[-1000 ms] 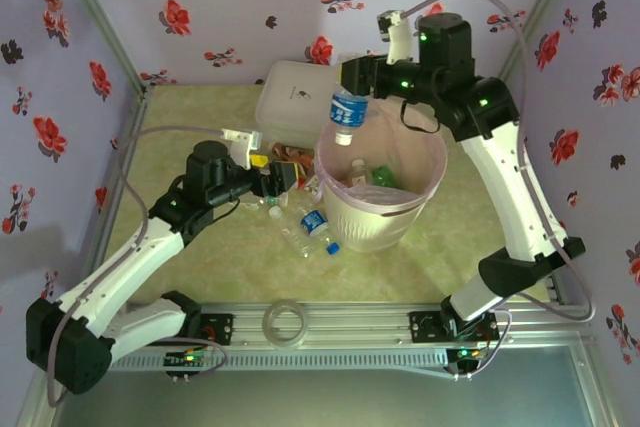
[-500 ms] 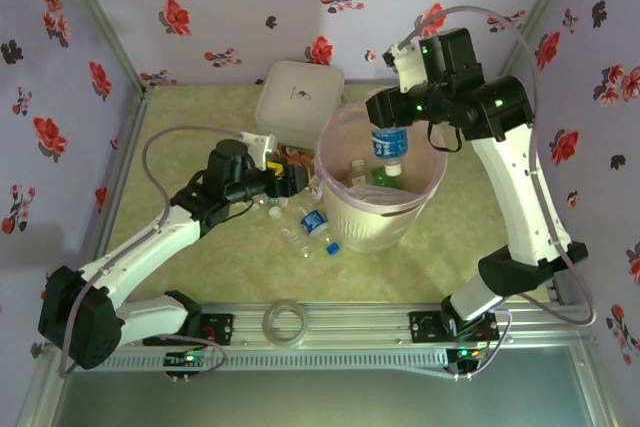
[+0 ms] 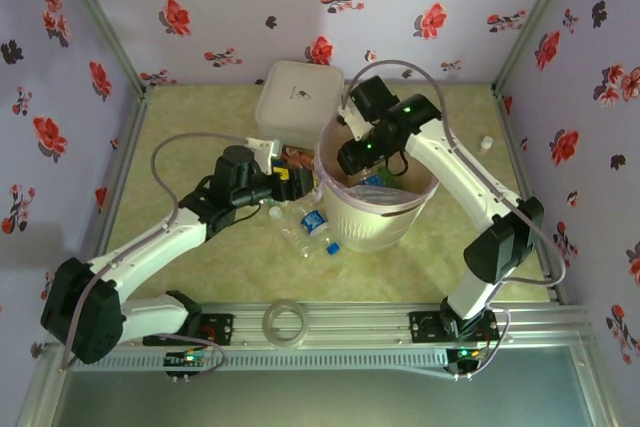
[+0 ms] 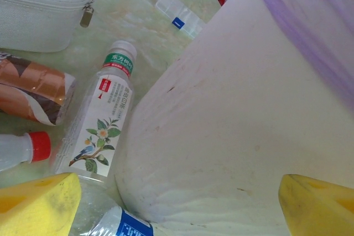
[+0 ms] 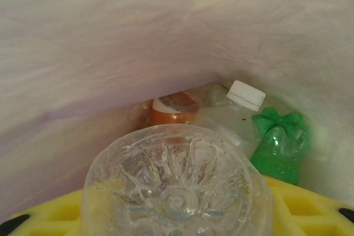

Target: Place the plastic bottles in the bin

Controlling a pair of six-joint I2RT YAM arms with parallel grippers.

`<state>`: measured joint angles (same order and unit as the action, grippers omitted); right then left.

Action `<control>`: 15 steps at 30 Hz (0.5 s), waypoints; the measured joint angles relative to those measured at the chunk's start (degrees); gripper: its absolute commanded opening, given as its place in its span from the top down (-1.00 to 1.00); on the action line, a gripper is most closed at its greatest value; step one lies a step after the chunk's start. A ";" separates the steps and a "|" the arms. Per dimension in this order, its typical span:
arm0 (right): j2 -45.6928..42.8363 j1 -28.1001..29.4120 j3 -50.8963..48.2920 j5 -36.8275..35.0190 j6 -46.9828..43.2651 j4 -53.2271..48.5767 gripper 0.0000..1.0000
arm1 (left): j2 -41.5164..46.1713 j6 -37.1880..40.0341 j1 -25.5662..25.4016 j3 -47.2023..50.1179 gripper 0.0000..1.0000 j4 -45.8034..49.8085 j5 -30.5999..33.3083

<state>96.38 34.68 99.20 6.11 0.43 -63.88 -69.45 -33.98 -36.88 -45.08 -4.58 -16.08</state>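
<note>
While the top external view is covering both arms, we are seeing the right gripper (image 3: 366, 169) reaching down inside the bin (image 3: 372, 232) and carrying a clear bottle (image 3: 376, 180) with a blue label. The wrist is partly hiding the grip from this angle. The left gripper (image 3: 300, 183) is hovering well above the table, just beside the bin's left wall. Under it, loose bottles are lying on the table (image 3: 200, 117), a blue-label bottle (image 3: 314, 225) among them.

On the left wrist view, the jaws are standing wide apart and holding nothing, with the yellow fingers (image 4: 38, 203) framing the bin wall (image 4: 238, 125). A tea bottle (image 4: 102, 128) with a white cap is lying against the bin, and a red-capped bottle (image 4: 22, 150) is lying just beside it.

On the right wrist view, the clear bottle (image 5: 177, 186) is sitting clamped base-up in the right gripper (image 5: 177, 211). It is hanging over a green bottle (image 5: 279, 145), a white-capped bottle (image 5: 238, 114) and an orange bottle (image 5: 171, 115), all lying at the bottom.

We are judging these bottles light, thin-walled and slick. They are likely rolling when nudged and denting under a hard squeeze. We are suggesting a grip across the mid-body, where the label is adding friction.
</note>
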 measured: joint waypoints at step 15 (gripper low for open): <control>-2.32 -0.66 -17.75 -0.17 4.76 14.78 -0.59 | -2.25 -0.20 -2.36 0.00 -0.90 -1.70 1.60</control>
<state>94.06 34.02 81.45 5.93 5.19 -49.10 -71.70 -34.17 -39.24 -45.08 -6.28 -14.48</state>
